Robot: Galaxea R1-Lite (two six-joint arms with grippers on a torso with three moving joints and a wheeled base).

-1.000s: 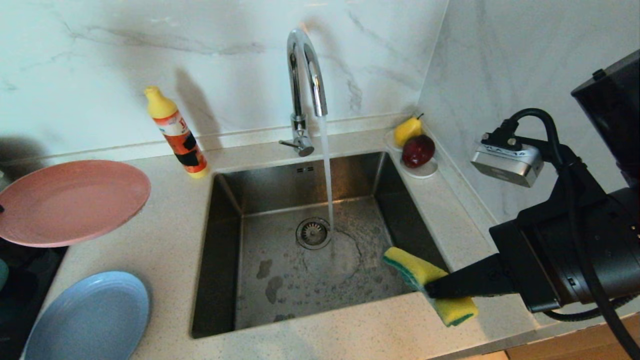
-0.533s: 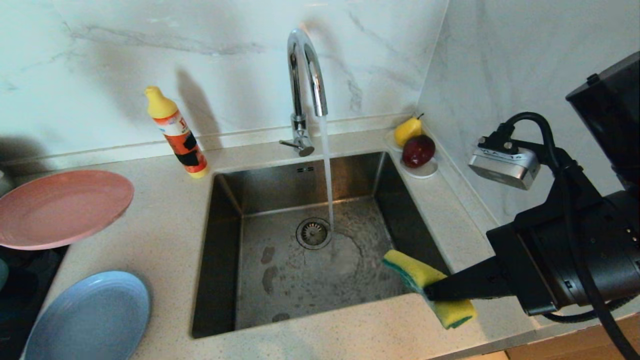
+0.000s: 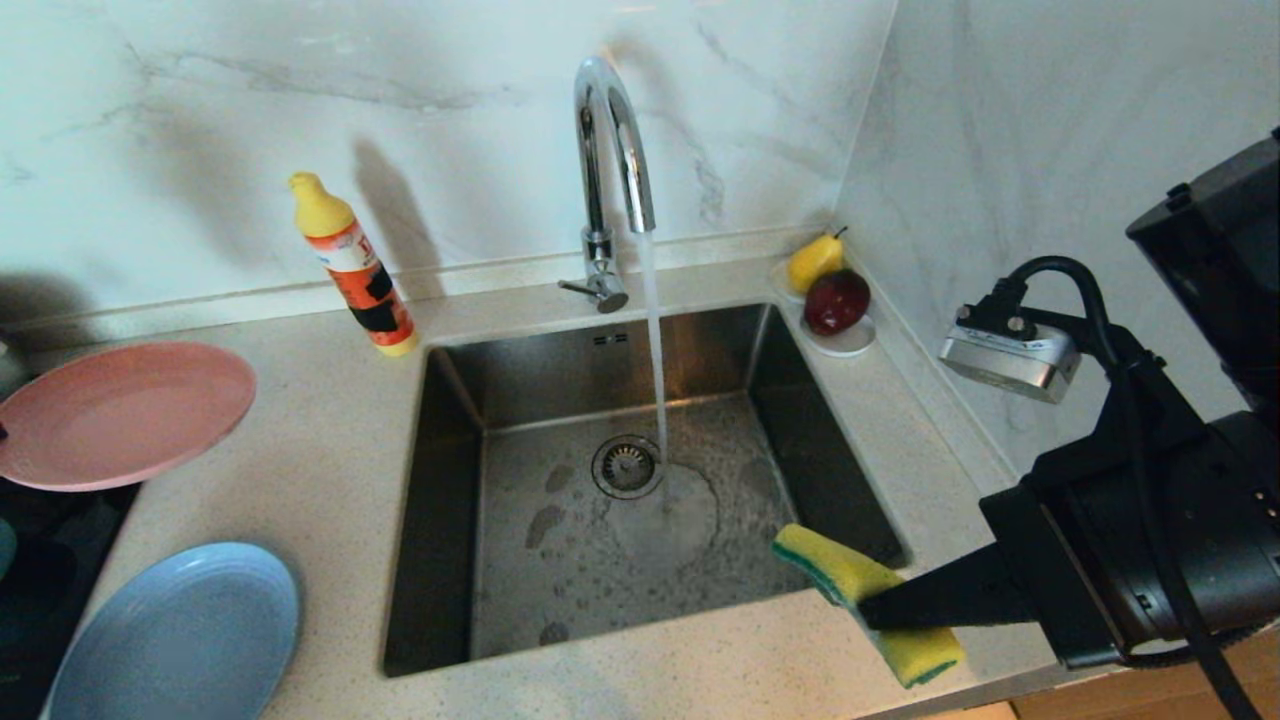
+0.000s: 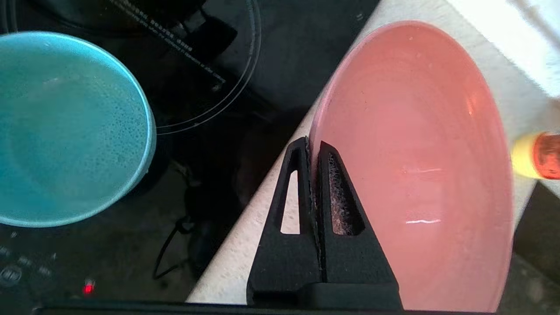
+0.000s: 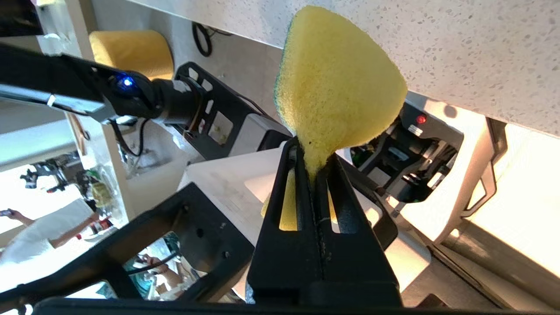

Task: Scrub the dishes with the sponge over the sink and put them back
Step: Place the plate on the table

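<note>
My left tool is pinched tight on the rim of the matte pink round plate over the speckled tabletop. Right tool clamps the yellow sponge at the dark steel sink's front-right corner.

Pink plate cut off at the head view's left edge; blue plate cropped at the bottom; teal bowl clipped in the left wrist view; soap bottle blurred, mostly out of frame.

The speckled countertop carries the light blue plate, a detergent bottle and a white saucer.
</note>
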